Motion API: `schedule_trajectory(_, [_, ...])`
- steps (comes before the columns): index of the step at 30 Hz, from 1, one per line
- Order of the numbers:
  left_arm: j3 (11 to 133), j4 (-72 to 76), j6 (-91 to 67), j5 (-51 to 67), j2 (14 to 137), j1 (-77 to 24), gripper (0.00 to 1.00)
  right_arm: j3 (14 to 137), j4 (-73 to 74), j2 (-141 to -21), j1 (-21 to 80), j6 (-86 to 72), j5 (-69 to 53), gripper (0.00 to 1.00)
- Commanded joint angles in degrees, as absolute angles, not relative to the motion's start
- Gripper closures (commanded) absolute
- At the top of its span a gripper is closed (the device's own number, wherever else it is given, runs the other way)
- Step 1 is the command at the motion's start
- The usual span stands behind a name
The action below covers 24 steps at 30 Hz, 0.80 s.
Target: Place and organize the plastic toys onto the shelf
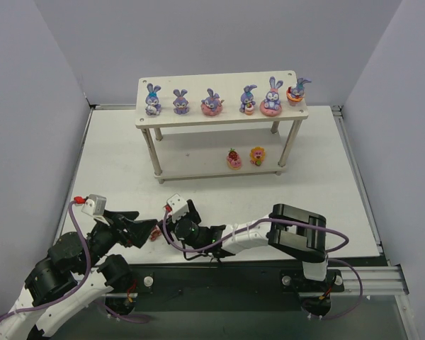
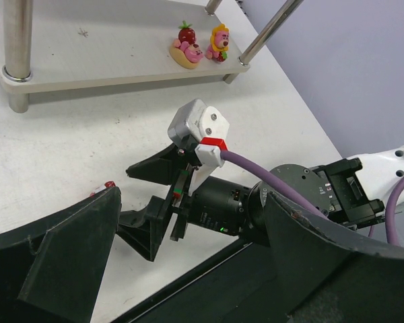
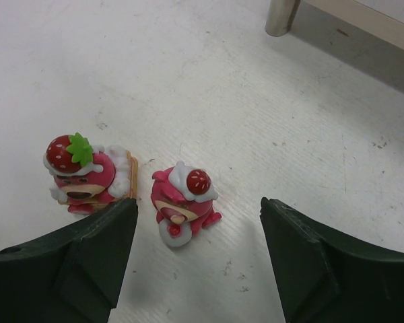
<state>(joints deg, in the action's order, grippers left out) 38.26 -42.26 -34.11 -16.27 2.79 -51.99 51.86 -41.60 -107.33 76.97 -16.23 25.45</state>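
Observation:
On the white table lie two pink cake-like toys. One has a cherry on top (image 3: 183, 200) and sits between the open fingers of my right gripper (image 3: 198, 205), nearer the left finger and not touched. The other has a strawberry and a green leaf (image 3: 87, 176) and lies just outside that left finger (image 3: 87, 249). In the top view both show only as a red speck (image 1: 154, 235) under the right gripper (image 1: 164, 228). My left gripper (image 1: 147, 228) hovers open right beside it, holding nothing. The shelf (image 1: 219, 83) carries several purple bunnies (image 1: 212, 103) on top and two cake pieces (image 1: 234, 159) on its lower board.
In the left wrist view the right arm's wrist (image 2: 215, 208) fills the space between my left gripper's (image 2: 192, 195) fingers. A shelf leg (image 3: 281, 17) stands behind the toys. Grey walls close in the table on three sides. The arms' base rail (image 1: 354, 280) runs along the near edge.

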Motion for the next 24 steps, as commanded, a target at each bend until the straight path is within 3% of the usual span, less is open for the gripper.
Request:
schedule_trajectory(1, [38.67, -39.99, -34.28, -16.52, 2.11, -52.12, 0.03, 56.42, -45.44, -109.59, 77.26, -16.00, 29.27, 0.26])
schedule_trajectory(13, [38.76, -39.99, -34.19, -16.52, 2.11, -52.12, 0.03, 59.32, -42.63, -113.03, 76.11, -18.37, 28.30, 0.44])
schedule_trajectory(24, [38.67, -40.08, -34.36, -16.70, 2.11, -52.12, 0.03, 60.21, -41.05, -114.52, 75.76, -20.30, 27.86, 0.50])
